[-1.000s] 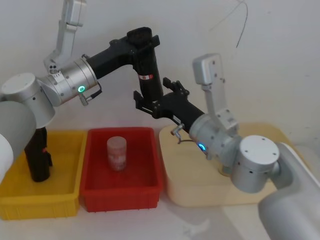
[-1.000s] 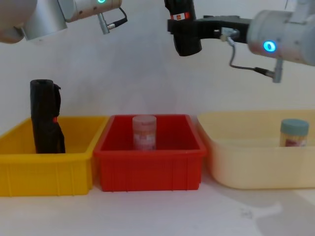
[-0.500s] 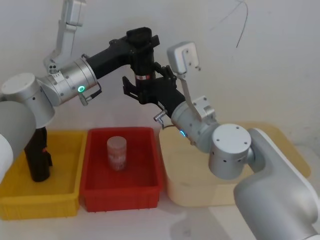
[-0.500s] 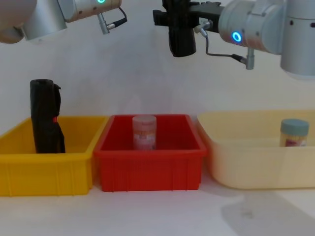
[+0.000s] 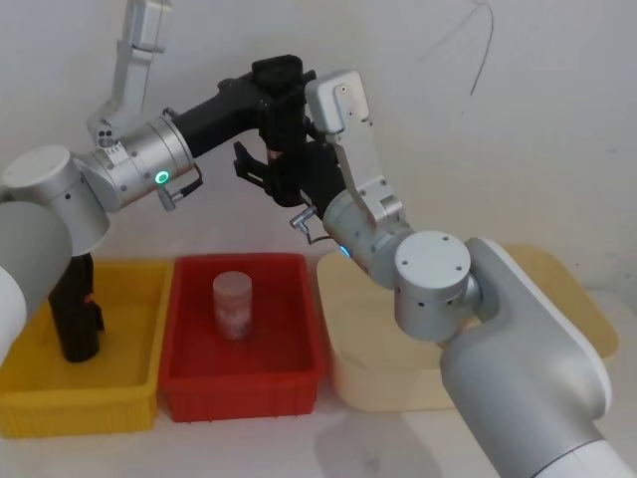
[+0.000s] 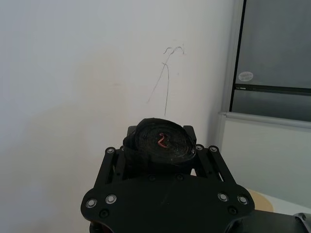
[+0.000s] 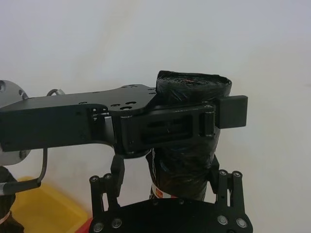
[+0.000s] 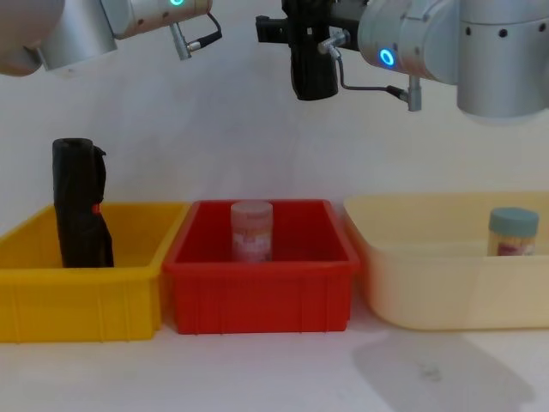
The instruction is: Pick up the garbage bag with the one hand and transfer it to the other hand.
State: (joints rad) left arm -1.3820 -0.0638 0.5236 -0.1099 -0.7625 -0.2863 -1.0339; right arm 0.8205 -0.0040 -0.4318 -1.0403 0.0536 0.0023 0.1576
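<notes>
So the right gripper has been swung in from 4 o'clock and is now spread open astride the garbage bag. The bag's kept upright, 12-to-6, clamped near its top by the left gripper, high above the red bin.

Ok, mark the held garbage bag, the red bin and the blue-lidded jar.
garbage bag [image 8: 314, 79]: chest view, lower end of the roll.
red bin [image 8: 257, 300]: chest view, front wall.
jar [image 8: 514, 217]: chest view, blue lid.
</notes>
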